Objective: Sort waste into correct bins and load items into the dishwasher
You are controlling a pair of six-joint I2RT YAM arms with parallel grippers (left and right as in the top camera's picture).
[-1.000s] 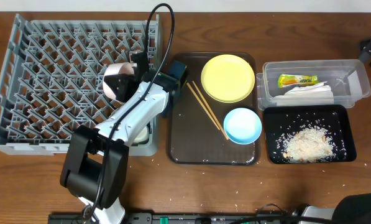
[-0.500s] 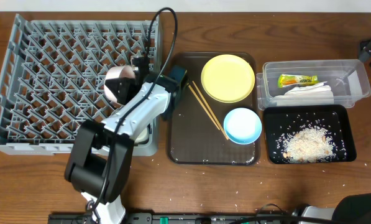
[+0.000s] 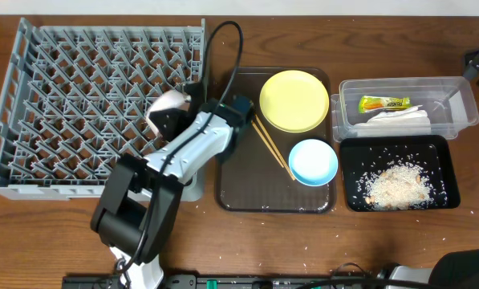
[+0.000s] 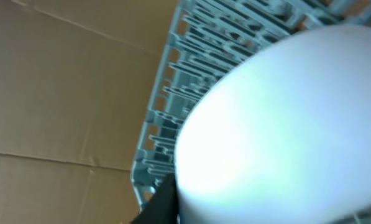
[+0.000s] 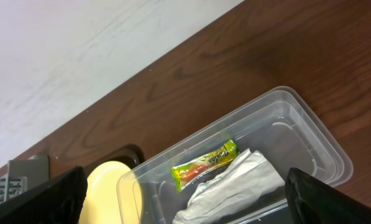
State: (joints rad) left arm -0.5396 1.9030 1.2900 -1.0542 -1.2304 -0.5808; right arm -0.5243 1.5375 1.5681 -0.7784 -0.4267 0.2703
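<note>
Overhead view shows the left pincer apparently clenched on the rim of the white bowl, which is tilted on edge over the right side of the dish rack; I judge the bowl rigid, smooth and breakable, best held firmly by the rim.

Rack left; serving tray (plate, bowl, chopsticks on it) centre; tub, shallow tray right.
</note>
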